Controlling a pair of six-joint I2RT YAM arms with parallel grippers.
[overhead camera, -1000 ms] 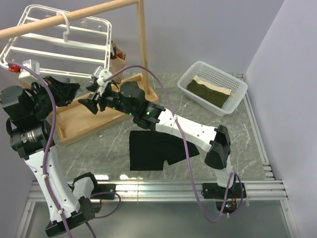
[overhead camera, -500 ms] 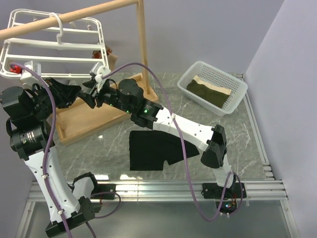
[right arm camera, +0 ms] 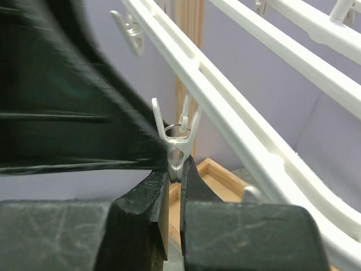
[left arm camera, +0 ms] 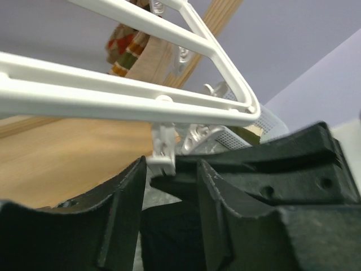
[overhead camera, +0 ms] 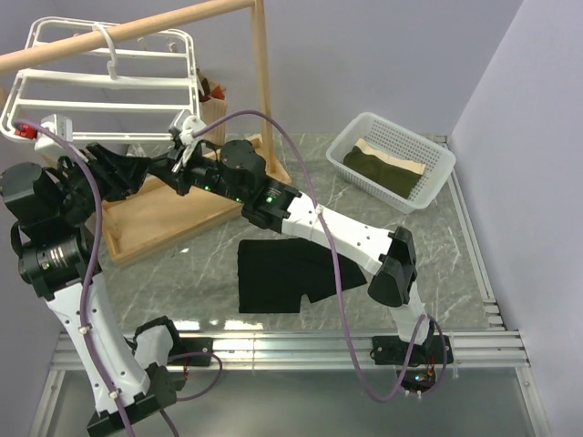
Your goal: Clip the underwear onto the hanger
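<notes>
Right wrist: the right gripper (right arm camera: 176,176) pinches a small white plastic clip (right arm camera: 179,145) hanging under the white plastic barred hanger (left arm camera: 84,99). The left gripper (left arm camera: 172,169) stands spread beside it. The plain black fabric underwear (overhead camera: 282,273) lies flat on the grey marbled table (overhead camera: 437,264).

underwear (overhead camera: 278,273) lies flat on the table (overhead camera: 437,264) — hanger (overhead camera: 91,79) hangs from the wooden pole (overhead camera: 182,18).

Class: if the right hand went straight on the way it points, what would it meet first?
The small white clip hanging from the hanger; the right hand is shut on it.
</notes>
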